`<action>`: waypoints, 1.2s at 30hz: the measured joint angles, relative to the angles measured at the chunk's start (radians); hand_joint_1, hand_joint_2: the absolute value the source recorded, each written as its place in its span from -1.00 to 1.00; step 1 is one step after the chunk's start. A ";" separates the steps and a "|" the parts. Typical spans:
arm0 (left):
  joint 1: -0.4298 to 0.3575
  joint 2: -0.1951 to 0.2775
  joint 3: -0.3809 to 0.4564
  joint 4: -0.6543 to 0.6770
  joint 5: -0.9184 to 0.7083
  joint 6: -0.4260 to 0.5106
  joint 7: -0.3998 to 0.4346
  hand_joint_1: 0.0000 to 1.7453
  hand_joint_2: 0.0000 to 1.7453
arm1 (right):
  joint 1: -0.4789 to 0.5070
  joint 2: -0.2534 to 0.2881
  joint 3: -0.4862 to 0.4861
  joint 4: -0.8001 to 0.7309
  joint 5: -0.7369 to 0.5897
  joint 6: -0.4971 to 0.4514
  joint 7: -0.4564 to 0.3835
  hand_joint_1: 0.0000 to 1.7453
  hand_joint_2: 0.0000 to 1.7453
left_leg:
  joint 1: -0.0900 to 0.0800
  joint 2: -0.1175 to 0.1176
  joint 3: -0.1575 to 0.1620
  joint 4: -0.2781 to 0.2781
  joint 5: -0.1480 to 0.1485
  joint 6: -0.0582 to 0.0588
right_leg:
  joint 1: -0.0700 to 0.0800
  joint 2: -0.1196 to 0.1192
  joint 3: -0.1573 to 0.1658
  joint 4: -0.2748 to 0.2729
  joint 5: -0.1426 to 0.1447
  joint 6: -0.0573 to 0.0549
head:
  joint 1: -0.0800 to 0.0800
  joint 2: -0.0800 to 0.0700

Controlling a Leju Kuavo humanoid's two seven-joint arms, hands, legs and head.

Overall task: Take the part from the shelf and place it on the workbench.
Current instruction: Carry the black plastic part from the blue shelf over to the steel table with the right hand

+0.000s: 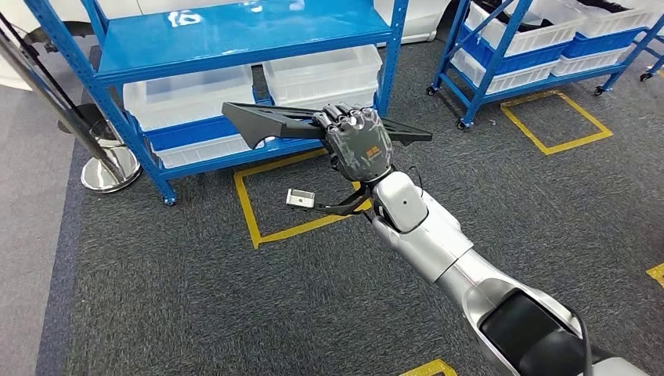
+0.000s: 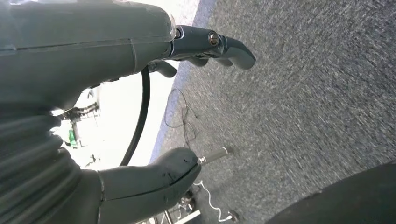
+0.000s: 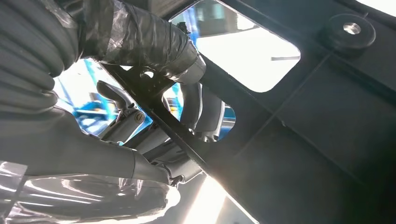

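Black moulded plastic, flat and elongated with cut-out windows: the part (image 1: 270, 124) is held in the air in front of the blue shelf (image 1: 235, 35), above the grey carpet (image 1: 196, 298). We see the right hand (image 1: 359, 145) wrapped around its middle, fingers (image 3: 140, 37) curled tight through an opening, a grasp we judge keeps the long panel level for carrying. The left hand (image 2: 140, 102) hangs over carpet, fingers apart, holding nothing. White bins (image 1: 188, 98) sit on the shelf's lower tier.

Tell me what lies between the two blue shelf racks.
Head view: bare grey carpet between the near blue rack and the far rack.
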 joint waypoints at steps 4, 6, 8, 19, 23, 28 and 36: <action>0.002 0.003 0.003 0.009 0.006 -0.002 -0.006 -1.00 1.00 | -0.003 0.008 0.009 0.000 0.000 0.000 0.027 1.00 1.00 | 0.009 -0.059 -0.057 0.146 -0.099 -0.026 | -0.013 0.036 -0.004 -0.010 0.014 -0.018 | 0.000 0.000; -0.003 0.003 0.004 0.012 0.007 -0.003 -0.008 -1.00 1.00 | 0.000 0.012 0.014 0.001 0.000 0.000 0.028 1.00 1.00 | 0.013 -0.071 -0.099 0.257 -0.145 -0.033 | -0.013 0.056 -0.008 -0.008 0.016 -0.018 | 0.000 0.000; -0.005 0.003 0.005 0.015 0.007 -0.004 -0.007 -1.00 1.00 | 0.002 0.012 0.020 0.003 0.000 0.000 0.035 1.00 1.00 | 0.018 -0.074 -0.083 0.245 -0.118 -0.037 | -0.015 0.080 -0.009 -0.004 0.017 -0.016 | 0.000 0.000; 0.008 -0.004 0.005 0.032 0.009 -0.021 -0.007 -1.00 1.00 | -0.019 -0.006 0.051 0.009 0.000 0.000 0.092 1.00 1.00 | 0.029 -0.079 0.038 -0.018 -0.019 0.007 | -0.016 0.060 -0.100 0.127 -0.039 0.037 | 0.001 0.000; 0.010 -0.008 0.005 0.033 0.008 -0.026 -0.008 -1.00 1.00 | -0.025 -0.022 0.064 0.018 0.000 0.000 0.092 1.00 1.00 | 0.022 -0.029 0.033 -0.012 -0.022 0.011 | -0.018 0.033 -0.156 0.264 -0.079 0.041 | 0.001 0.000; 0.007 -0.015 0.005 0.034 0.013 -0.026 -0.008 -1.00 1.00 | -0.062 -0.032 0.086 0.026 0.000 0.000 0.106 1.00 1.00 | 0.009 0.029 0.037 -0.003 -0.035 -0.003 | 0.002 -0.054 -0.022 0.016 0.006 0.013 | 0.001 0.000; -0.003 -0.016 0.008 0.039 0.013 -0.025 -0.012 -1.00 1.00 | -0.111 -0.048 0.140 0.047 -0.001 0.000 0.136 1.00 1.00 | 0.019 -0.068 -0.054 0.227 -0.170 -0.040 | -0.011 0.042 -0.026 0.001 0.022 -0.020 | 0.000 0.000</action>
